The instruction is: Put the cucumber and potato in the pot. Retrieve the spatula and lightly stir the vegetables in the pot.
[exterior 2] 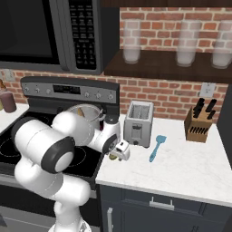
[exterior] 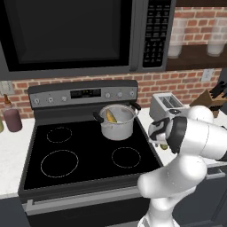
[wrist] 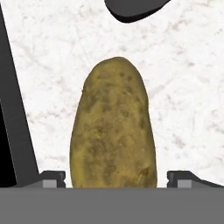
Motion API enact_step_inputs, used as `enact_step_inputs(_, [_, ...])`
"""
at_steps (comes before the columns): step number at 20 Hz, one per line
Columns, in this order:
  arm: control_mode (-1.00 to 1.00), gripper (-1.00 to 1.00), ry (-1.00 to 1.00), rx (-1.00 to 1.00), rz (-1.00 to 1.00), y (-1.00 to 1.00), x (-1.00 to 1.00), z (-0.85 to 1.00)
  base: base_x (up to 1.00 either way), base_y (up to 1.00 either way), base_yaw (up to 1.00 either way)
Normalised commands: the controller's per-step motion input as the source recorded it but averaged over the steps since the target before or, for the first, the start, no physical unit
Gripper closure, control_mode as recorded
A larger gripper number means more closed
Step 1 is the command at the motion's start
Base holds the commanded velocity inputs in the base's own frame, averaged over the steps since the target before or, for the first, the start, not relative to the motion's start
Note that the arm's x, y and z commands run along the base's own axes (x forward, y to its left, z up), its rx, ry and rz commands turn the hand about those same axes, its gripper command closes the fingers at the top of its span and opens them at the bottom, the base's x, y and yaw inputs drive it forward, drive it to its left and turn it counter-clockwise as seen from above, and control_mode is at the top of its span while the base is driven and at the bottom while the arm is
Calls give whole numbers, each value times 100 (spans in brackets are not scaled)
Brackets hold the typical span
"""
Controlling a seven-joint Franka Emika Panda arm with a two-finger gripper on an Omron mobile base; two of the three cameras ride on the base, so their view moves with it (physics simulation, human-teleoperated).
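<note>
No writing is legible anywhere. 1 potato (wrist: 113, 127) lies on the white counter (exterior 2: 190, 167) between the spread fingers of the gripper (wrist: 116, 179). 1 pot (exterior: 117, 122) on the stove's far right burner holds 1 yellowish vegetable (exterior: 111, 116). 1 spatula (exterior 2: 156, 147) lies right of the toaster (exterior 2: 138, 123).

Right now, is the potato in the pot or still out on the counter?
Out. The potato lies on the white marble counter, between the open gripper fingertips. The pot on the stove holds just one yellowish piece.
</note>
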Motion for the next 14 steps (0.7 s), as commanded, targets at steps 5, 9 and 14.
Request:
enact_step_inputs(5, [-100,100,0,0,1,0,3,-23,0,0,0])
enact_step_inputs(9, [-100,100,0,0,0,3,-7,-34,0,0,0])
enact_step_inputs(14, [-100,100,-8,0,1,11,-11,-6,0,0,0])
